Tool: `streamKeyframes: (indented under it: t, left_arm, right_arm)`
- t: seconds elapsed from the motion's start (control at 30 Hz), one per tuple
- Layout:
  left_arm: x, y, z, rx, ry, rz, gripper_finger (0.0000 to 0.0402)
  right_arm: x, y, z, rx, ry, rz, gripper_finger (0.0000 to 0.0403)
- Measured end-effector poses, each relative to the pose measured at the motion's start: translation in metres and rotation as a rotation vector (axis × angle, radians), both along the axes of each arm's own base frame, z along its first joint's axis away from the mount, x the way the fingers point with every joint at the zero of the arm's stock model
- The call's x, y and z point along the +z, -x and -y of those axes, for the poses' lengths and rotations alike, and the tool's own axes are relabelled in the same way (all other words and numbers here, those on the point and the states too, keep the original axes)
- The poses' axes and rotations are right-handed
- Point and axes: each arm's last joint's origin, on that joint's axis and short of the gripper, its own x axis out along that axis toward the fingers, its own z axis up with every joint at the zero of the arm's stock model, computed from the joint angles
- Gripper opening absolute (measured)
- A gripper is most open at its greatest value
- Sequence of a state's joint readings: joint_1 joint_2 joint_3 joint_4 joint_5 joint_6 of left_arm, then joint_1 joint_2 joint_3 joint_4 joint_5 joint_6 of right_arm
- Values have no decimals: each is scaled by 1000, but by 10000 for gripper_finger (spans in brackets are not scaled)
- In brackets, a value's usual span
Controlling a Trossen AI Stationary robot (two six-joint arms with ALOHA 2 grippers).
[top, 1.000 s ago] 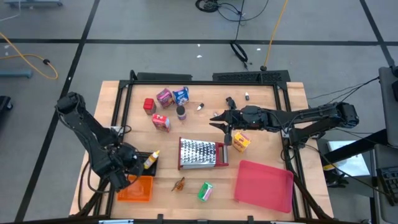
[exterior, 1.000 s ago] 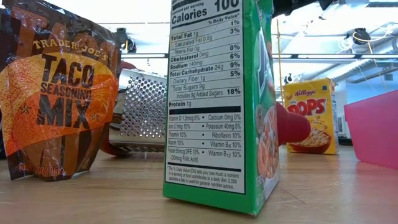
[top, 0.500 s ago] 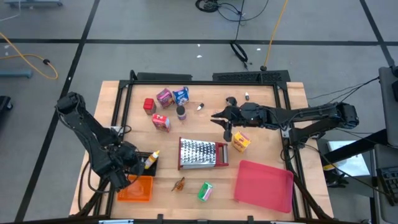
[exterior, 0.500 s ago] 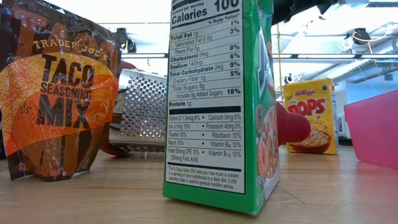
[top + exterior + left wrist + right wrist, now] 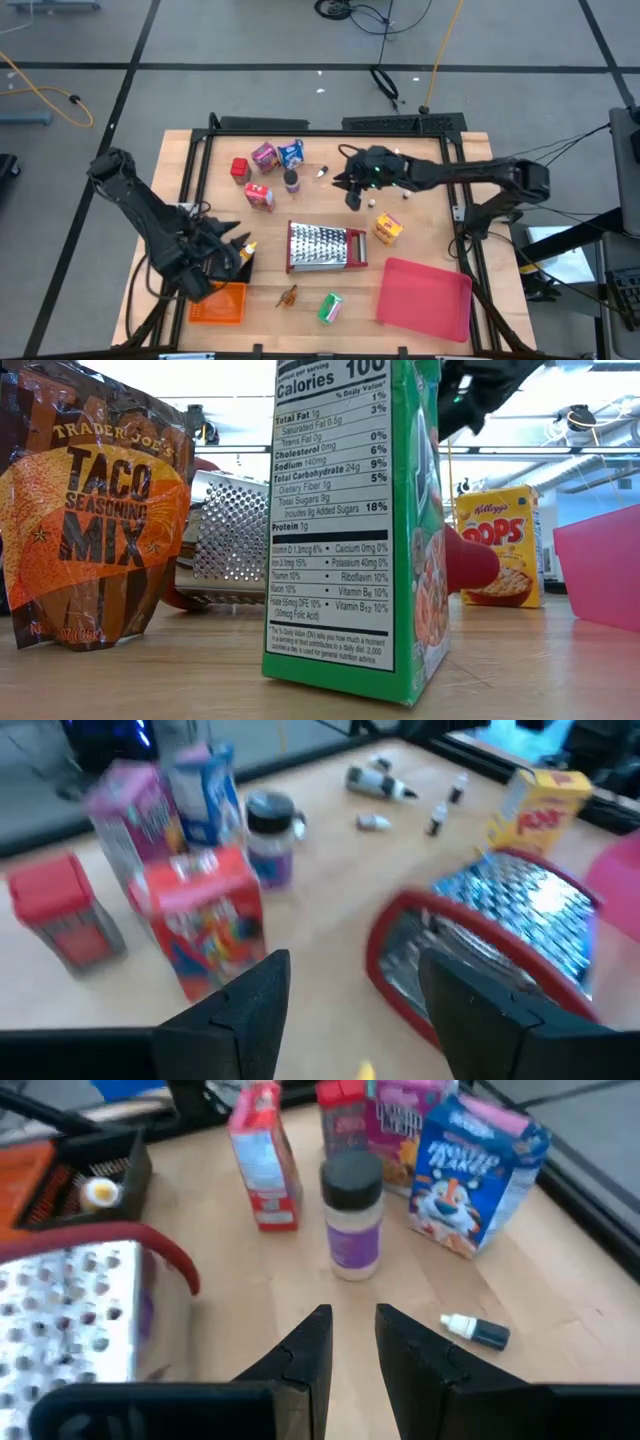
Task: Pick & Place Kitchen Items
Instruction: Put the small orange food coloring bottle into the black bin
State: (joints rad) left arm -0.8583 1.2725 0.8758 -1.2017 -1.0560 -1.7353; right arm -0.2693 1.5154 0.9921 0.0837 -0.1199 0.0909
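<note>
High view: the left gripper (image 5: 222,243) hovers at about 8 o'clock on the table (image 5: 467,140), its jaws spread and empty, just above a small yellow bottle (image 5: 243,256) that stands in a black bin (image 5: 246,264); an orange tray (image 5: 220,303) lies beside it at 7 o'clock. The right gripper (image 5: 347,181) is near the centre, toward 1 o'clock, its jaws a narrow gap apart and holding nothing. The grater (image 5: 324,247) lies in the middle. At 11 o'clock cluster a red box (image 5: 240,169), pink box (image 5: 264,156), blue box (image 5: 291,153), jar (image 5: 291,181) and red carton (image 5: 259,196). A yellow box (image 5: 388,228) lies at 3 o'clock of the grater, a green box (image 5: 330,307) at 6 o'clock, the red tray (image 5: 425,298) at 5 o'clock.

Low view: a taco packet (image 5: 85,510) and the green box (image 5: 355,520) stand close up, the grater (image 5: 225,540) behind them, the yellow box (image 5: 503,545) and red tray (image 5: 598,565) at 3 o'clock.

Left wrist view: two fingers (image 5: 250,1010) stand wide apart, nothing between; beyond are the red carton (image 5: 200,925), red box (image 5: 65,910), pink box (image 5: 130,815), blue box (image 5: 205,790), jar (image 5: 270,838), grater (image 5: 500,935) and yellow box (image 5: 540,805).

Right wrist view: the fingers (image 5: 305,1355) are nearly together, empty, facing the jar (image 5: 352,1215); the red carton (image 5: 262,1168) and blue box (image 5: 478,1175) flank it, and a tiny bottle (image 5: 477,1330) lies flat nearby.
</note>
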Motion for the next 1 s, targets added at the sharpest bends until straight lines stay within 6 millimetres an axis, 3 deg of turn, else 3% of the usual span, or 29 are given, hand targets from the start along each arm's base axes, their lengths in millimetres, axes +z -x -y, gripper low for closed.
streamKeyframes:
  t: [0.2,0.47,0.87,1.0]
  left_arm:
    - [5,-31,-8,-42,-91,-47,225]
    - [18,-76,-23,-158,-183,-77,225]
    - [27,-108,-52,-303,-165,-89,225]
    - [29,-112,-57,-334,-150,-74,225]
  right_arm:
    - [-8,-30,22,38,42,-91,75]
    - [-35,-58,48,32,137,-324,86]
    - [-78,-66,72,10,196,-442,162]
    - [-82,-68,78,5,218,-423,173]
